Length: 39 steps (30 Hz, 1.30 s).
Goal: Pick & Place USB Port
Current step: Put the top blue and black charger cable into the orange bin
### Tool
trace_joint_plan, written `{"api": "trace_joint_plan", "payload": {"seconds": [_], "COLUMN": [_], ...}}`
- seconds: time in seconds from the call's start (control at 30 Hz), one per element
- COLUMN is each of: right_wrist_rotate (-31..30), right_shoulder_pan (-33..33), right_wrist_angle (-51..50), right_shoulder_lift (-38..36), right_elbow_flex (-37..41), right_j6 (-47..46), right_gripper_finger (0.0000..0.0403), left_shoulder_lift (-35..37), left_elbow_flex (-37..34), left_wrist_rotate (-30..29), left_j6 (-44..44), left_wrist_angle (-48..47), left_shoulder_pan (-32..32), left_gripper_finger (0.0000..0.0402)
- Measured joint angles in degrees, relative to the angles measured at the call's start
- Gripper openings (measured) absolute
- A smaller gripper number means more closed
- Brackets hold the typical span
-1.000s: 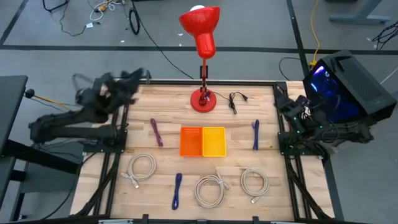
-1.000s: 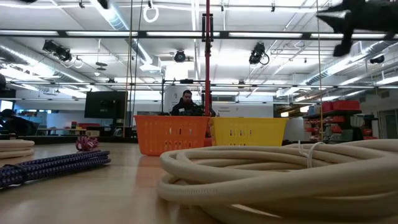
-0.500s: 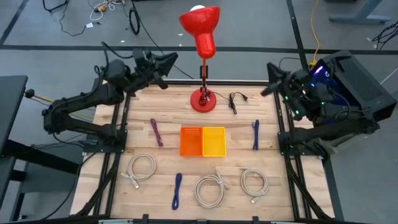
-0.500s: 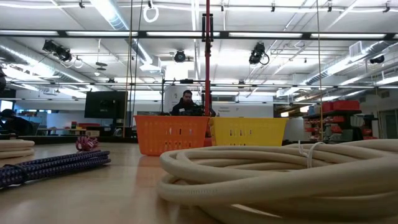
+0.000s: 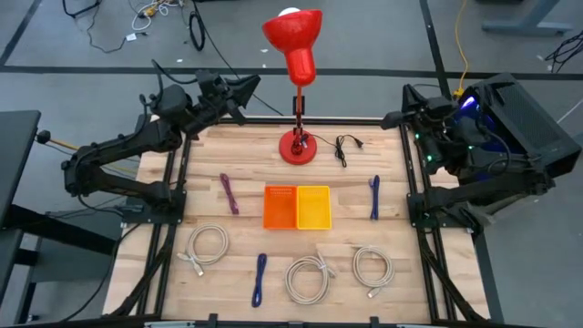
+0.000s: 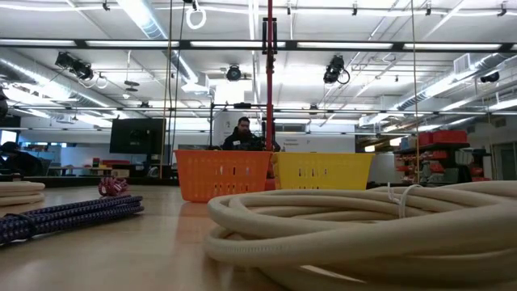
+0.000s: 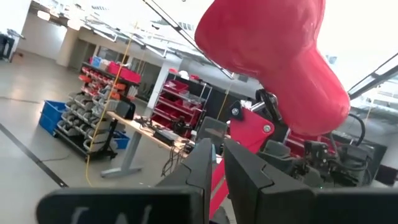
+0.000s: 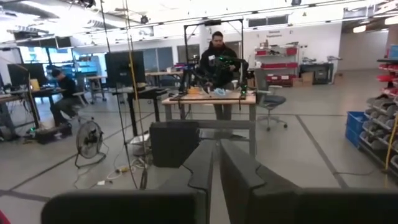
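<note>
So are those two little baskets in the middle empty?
Empty: from above, the orange basket and yellow basket show only bare floors.

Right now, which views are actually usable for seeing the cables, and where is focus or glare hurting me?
High view: evenly lit, sharp, every cable plain. Low view: the cream cable coil looms close, soft and blocks the table; ceiling lights glare. Left wrist view: red lamp fills it, bright background; no cables.

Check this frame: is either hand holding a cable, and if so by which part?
Nothing is held. The left hand and right hand are both shut and empty, raised at the table's far corners.
</note>
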State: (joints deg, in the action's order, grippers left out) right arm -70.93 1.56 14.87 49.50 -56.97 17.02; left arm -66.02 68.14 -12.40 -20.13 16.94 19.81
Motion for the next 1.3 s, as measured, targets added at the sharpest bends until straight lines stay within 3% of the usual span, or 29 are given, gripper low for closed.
{"api": "trace_joint_plan", "payload": {"seconds": [0.2, 0.73, 0.87, 0.97, 1.1, 1.3], "right_wrist_rotate": [3.6, 3.9, 5.0, 11.1, 27.4, 35.8], "right_shoulder_pan": [0.0, 0.0, -0.1, -0.1, 0.2, 1.7], "right_wrist_angle": [-0.6, -1.2, -4.6, -14.1, -27.8, -43.9], "right_shoulder_lift": [0.5, 1.1, 1.2, 1.3, 2.7, 5.7], "right_elbow_flex": [0.0, 0.0, 0.0, 0.0, 0.0, 0.0], "right_j6": [0.0, -0.1, -5.8, -16.5, -30.0, -33.2], "right_gripper_finger": [0.0034, 0.0034, 0.0034, 0.0034, 0.0034, 0.0027], "left_shoulder_lift": [0.0, 0.0, -0.3, -1.0, -2.6, -5.9], "left_elbow_flex": [0.0, 0.0, 0.0, -0.1, 0.0, 0.0], "left_wrist_rotate": [0.4, -0.4, 0.8, 3.5, 9.9, 16.6], "left_j6": [-1.8, -4.2, -4.8, -5.2, -6.3, -5.8], "left_wrist_angle": [0.2, -0.2, -2.0, -8.5, -16.4, -22.4], "left_shoulder_pan": [-0.1, -1.3, -1.4, -1.4, -1.6, -1.6], "left_gripper_finger": [0.0048, 0.0048, 0.0048, 0.0048, 0.0048, 0.0048]}}
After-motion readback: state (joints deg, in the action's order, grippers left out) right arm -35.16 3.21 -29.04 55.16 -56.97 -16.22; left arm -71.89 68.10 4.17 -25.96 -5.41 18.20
